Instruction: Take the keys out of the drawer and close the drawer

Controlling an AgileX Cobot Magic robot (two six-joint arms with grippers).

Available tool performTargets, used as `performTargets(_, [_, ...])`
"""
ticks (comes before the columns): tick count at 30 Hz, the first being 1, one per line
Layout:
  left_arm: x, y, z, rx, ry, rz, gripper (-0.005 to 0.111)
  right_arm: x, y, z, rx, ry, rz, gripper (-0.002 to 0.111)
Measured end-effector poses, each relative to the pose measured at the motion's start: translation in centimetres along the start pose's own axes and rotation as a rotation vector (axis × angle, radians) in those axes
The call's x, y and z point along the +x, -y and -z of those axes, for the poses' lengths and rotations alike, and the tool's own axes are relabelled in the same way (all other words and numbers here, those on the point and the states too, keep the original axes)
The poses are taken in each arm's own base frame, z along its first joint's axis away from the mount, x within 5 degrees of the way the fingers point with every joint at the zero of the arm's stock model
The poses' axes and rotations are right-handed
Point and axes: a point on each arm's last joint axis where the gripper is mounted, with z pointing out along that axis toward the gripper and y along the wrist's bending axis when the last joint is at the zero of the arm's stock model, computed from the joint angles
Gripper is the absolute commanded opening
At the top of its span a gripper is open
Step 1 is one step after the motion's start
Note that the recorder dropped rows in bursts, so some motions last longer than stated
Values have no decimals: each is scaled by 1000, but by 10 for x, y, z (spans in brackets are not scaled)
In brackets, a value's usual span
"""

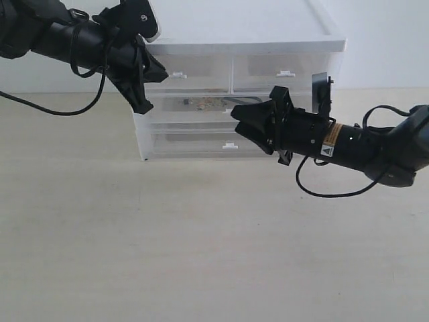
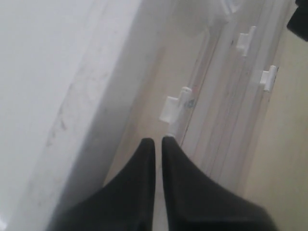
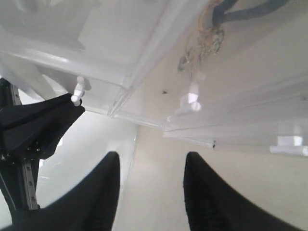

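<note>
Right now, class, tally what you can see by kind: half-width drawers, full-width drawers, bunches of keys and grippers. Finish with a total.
Half-width drawers: 2
Full-width drawers: 2, the middle drawer and the bottom drawer
Bunches of keys: 1
Grippers: 2, the left gripper and the right gripper
Total: 7

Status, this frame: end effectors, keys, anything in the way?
Left end effector shut beside unit. Right end effector open, empty, facing drawer. Keys in drawer, not yet grasped. No obstruction seen.
</note>
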Motion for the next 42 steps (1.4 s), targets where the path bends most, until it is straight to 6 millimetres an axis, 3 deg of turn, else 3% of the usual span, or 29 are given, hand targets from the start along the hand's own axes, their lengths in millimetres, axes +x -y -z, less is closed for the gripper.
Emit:
performTargets(5, [0, 0, 0, -2, 0, 0, 4, 0, 1, -15, -20, -22, -4, 38])
performTargets(24, [1, 0, 0, -2, -2, -14, 4, -10, 8, -22, 61, 47, -27, 38])
performTargets(36, [1, 0, 0, -4, -2, -24, 4, -4, 13, -30, 50, 59, -38, 37])
performTargets(42, [1, 0, 0, -4, -2, -28, 4, 1, 6, -42, 21, 103, -42, 17])
